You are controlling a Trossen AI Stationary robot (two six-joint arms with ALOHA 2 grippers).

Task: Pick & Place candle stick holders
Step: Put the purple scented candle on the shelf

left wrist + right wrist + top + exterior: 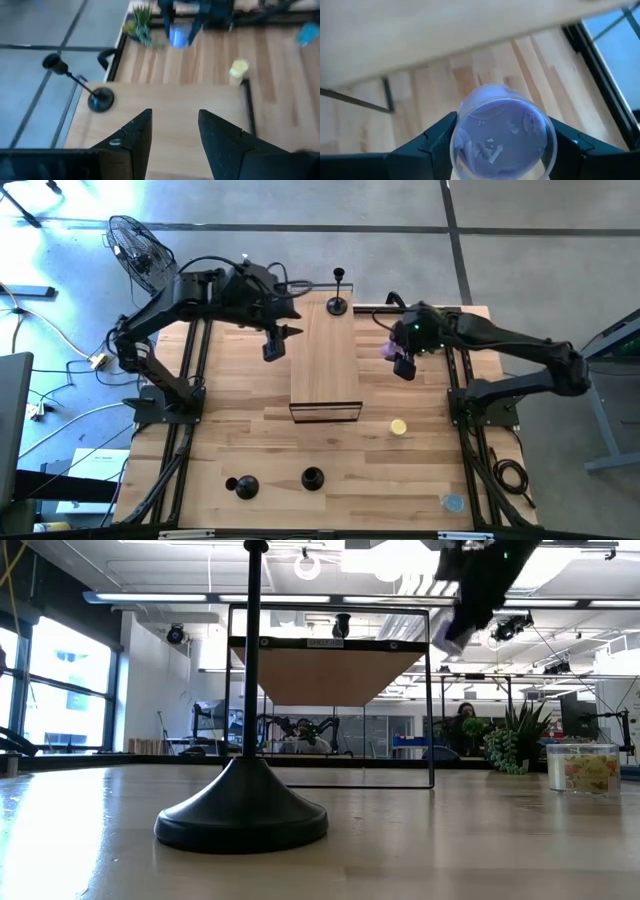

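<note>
While the right gripper (497, 150) is closed on a clear cup (502, 132) of purple wax and carries it above the worktop (420, 480) beside the raised wooden shelf (325, 360), the left gripper (175, 135) hovers over the shelf with its fingers apart and nothing between them.

Location of the task items:
- One candle stick holder (338, 302) stands on the far end of the shelf; the left wrist view shows its base, stem and cup just ahead of the left gripper.
- Two more candle stick holders (242, 487) and (312, 478) stand on the near part of the worktop — well apart from both arms. One of them fills the foreground of the low view.

A yellow object (398, 427) lies on the worktop just right of the shelf, a green plant sprig (141, 22) at the far edge.

Recommended procedure, as a judgement:
1. The cup appears to be in transit. Lower it onto bare worktop, clear of the shelf frame and the yellow object, and release only once it is seated flat.
2. For the next holder, align the left gripper with the thin stem and close on the stem, not on the disc base.
3. Lift vertically — a tall stem on a small base is likely to tip if dragged sideways.
4. Keep the two arms apart over the shelf.
</note>
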